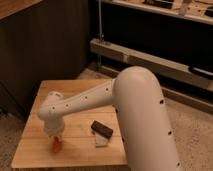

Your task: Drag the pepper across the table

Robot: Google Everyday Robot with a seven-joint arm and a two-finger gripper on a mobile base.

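Wooden table (80, 156) with the white arm (145, 115) reaching over it from the right and covering the table's right side. Gripper (55, 134) lowered at the table's front-left part, directly over the orange-red pepper (56, 145); open or closed cannot be told, hidden beneath the wrist. Pepper close to the table's front edge. Near the table's middle, right of the pepper, a black block (102, 128) lying on a white pad (101, 141). Behind the table, a metal rail (150, 60).

The arm (85, 100) stretches out from its bulky elbow (140, 95), wrist (52, 117) bent down, jaws low beneath it.
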